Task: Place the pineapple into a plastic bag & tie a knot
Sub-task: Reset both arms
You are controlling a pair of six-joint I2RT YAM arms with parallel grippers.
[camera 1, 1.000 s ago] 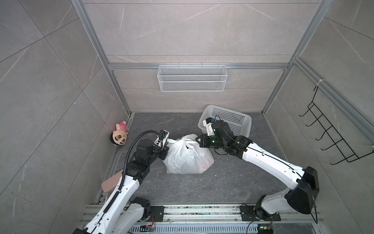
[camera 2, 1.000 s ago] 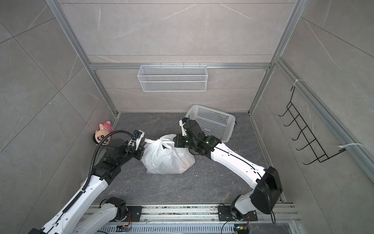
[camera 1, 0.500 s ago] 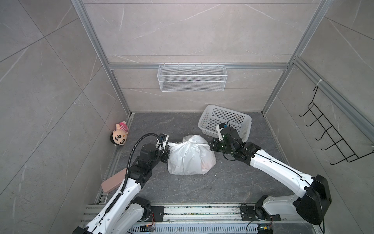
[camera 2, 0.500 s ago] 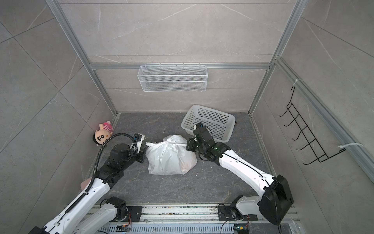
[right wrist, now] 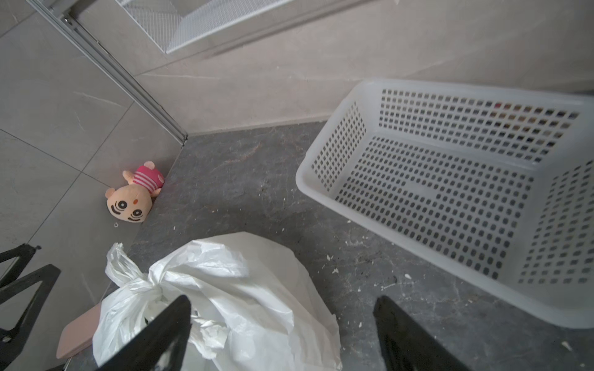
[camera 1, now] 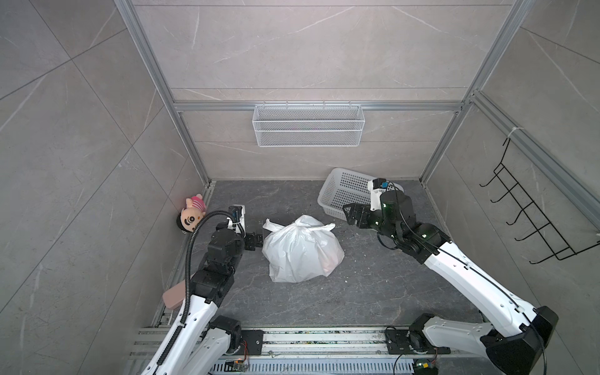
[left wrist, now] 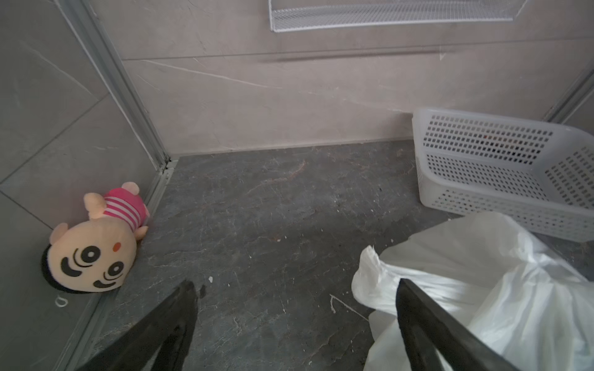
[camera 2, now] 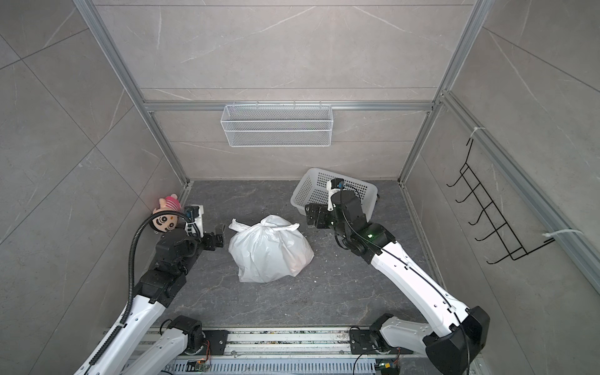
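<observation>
The white plastic bag (camera 1: 302, 253) (camera 2: 269, 253) sits bulging on the dark floor between my arms. The knot (camera 1: 300, 227) (camera 2: 269, 227) (right wrist: 154, 286) is a bunched lump on top, and a handle end sticks out to each side. The pineapple is hidden inside; only a faint pinkish tint shows through the bag's right side. My left gripper (camera 1: 256, 238) (left wrist: 295, 283) stands open just left of the bag, holding nothing. My right gripper (camera 1: 349, 214) (right wrist: 283, 300) is open above and to the right of the bag, clear of the handle end.
A white perforated basket (camera 1: 344, 194) lies tilted at the back right, just behind my right wrist. A plush toy (camera 1: 191, 217) rests against the left wall. A pinkish block (camera 1: 173, 297) lies by my left arm. A wire shelf (camera 1: 308, 130) hangs on the back wall, a black hook rack (camera 1: 535, 220) on the right wall.
Both grippers were shut on the bag's handle ends; now both have opened, let go and drawn back a little. The bag has settled on the floor.
</observation>
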